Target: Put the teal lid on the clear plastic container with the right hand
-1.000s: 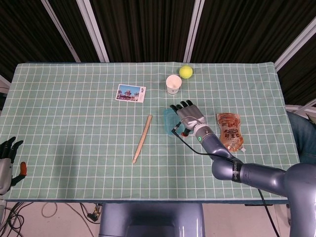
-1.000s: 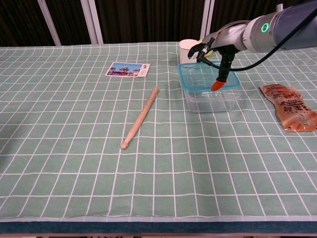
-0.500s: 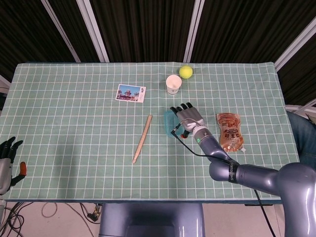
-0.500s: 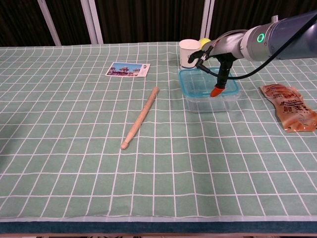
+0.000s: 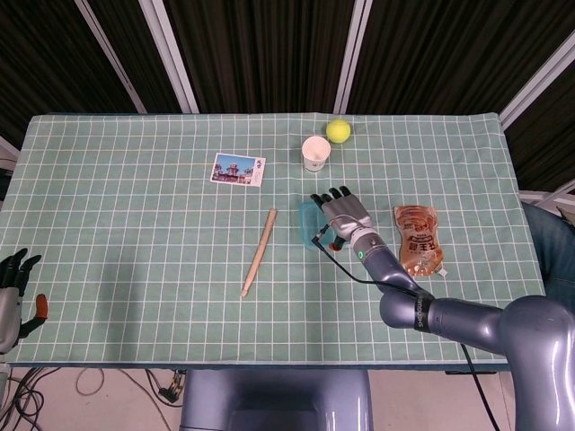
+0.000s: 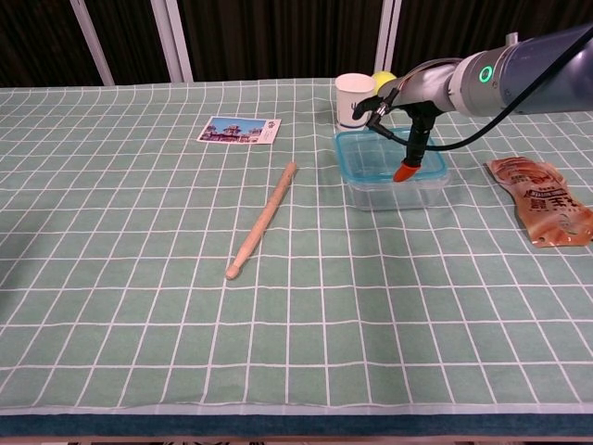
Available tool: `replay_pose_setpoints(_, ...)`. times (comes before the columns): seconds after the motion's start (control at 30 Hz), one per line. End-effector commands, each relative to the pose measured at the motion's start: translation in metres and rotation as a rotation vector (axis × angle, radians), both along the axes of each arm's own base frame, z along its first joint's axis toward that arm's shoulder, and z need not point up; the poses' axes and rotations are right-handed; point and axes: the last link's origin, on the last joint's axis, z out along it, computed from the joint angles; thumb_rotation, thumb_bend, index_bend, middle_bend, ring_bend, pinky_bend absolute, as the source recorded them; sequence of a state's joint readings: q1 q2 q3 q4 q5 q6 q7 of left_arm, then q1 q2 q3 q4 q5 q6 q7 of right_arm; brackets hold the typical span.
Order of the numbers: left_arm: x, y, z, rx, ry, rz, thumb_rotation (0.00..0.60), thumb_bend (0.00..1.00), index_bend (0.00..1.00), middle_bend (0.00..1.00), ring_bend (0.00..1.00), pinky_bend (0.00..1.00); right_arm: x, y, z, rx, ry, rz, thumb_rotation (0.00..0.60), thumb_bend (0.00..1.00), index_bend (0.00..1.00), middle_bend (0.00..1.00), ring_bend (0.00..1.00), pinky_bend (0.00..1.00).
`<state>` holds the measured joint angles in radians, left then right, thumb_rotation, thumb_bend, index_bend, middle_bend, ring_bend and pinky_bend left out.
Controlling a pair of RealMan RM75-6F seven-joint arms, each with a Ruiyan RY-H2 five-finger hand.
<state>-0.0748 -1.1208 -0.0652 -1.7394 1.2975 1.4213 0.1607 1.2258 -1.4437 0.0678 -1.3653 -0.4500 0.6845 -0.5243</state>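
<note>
The teal lid (image 6: 371, 158) lies level on top of the clear plastic container (image 6: 389, 193), right of the table's centre. My right hand (image 6: 400, 97) reaches over it from the right; its fingers lie spread above the lid's far side and its red-tipped thumb points down at the lid's front rim, gripping the lid. In the head view the right hand (image 5: 341, 214) covers most of the lid (image 5: 307, 220), and the container is hidden beneath. My left hand (image 5: 13, 296) hangs off the table's near left corner, fingers apart and holding nothing.
A wooden stick (image 6: 264, 220) lies diagonally left of the container. A postcard (image 6: 239, 130) sits further back left. Just behind the container stand a white paper cup (image 6: 351, 98) and a yellow ball (image 5: 338, 131). A brown snack pouch (image 6: 547, 209) lies to the right.
The right hand has lowered the lid from a tilted, raised position until it sits flat on the container. The left hand has not moved.
</note>
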Motion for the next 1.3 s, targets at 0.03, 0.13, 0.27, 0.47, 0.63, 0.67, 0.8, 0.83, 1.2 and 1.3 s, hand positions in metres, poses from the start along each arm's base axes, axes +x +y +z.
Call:
replay_pose_setpoints(0.03,0.0003,0.0001,0.0001,-0.001,0.000,-0.001,0.600,0.57,0.11,0.00,0.00,0.00,-0.0001,-0.0002,0.0000,0.000,-0.001,0.000,0.600,0.30,0.00,0.35,0.03,0.00)
replay_pose_setpoints(0.13,0.0000,0.0003,0.0002,0.001,0.001,0.000,0.600,0.57,0.11,0.00,0.00,0.00,-0.0006,0.0003,-0.0006,0.002,-0.010,-0.006,0.600,0.30,0.00,0.35,0.03,0.00)
replay_pose_setpoints(0.27,-0.0001,0.0003,0.0001,0.000,0.001,0.001,0.600,0.57,0.11,0.00,0.00,0.00,-0.0021,0.0011,-0.0016,0.005,0.001,-0.001,0.600,0.30,0.00,0.35,0.03,0.00)
replay_pose_setpoints(0.47,0.0000,0.0003,0.0003,0.002,0.002,0.000,0.600,0.57,0.11,0.00,0.00,0.00,-0.0031,0.0013,-0.0023,0.005,0.000,-0.004,0.600,0.30,0.00,0.35,0.03,0.00)
replay_pose_setpoints(0.63,0.0000,0.0003,0.0002,0.001,0.003,0.001,0.600,0.57,0.11,0.00,0.00,0.00,-0.0031,0.0015,-0.0024,0.003,-0.003,-0.005,0.600,0.30,0.00,0.35,0.03,0.00)
replay_pose_setpoints(0.67,-0.0001,0.0003,0.0002,0.001,0.003,0.001,0.600,0.57,0.11,0.00,0.00,0.00,-0.0033,0.0014,-0.0024,0.002,-0.003,-0.005,0.600,0.30,0.00,0.35,0.03,0.00)
replay_pose_setpoints(0.8,-0.0001,0.0005,0.0003,0.002,0.004,0.002,0.600,0.57,0.11,0.00,0.00,0.00,-0.0036,0.0007,-0.0025,-0.001,-0.005,-0.007,0.600,0.30,0.00,0.35,0.03,0.00)
replay_pose_setpoints(0.83,-0.0002,0.0004,0.0003,0.002,0.004,0.003,0.600,0.57,0.11,0.00,0.00,0.00,-0.0038,0.0006,-0.0026,-0.001,-0.004,-0.007,0.600,0.30,0.00,0.35,0.03,0.00)
replay_pose_setpoints(1.2,-0.0003,0.0007,0.0004,0.001,0.003,0.004,0.600,0.57,0.12,0.00,0.00,0.00,-0.0058,0.0013,-0.0049,0.008,0.002,-0.015,0.600,0.30,0.00,0.35,0.03,0.00)
replay_pose_setpoints(1.3,-0.0004,0.0006,0.0005,0.002,0.003,0.004,0.600,0.57,0.12,0.00,0.00,0.00,-0.0063,0.0016,-0.0050,0.009,0.005,-0.014,0.600,0.30,0.00,0.35,0.03,0.00)
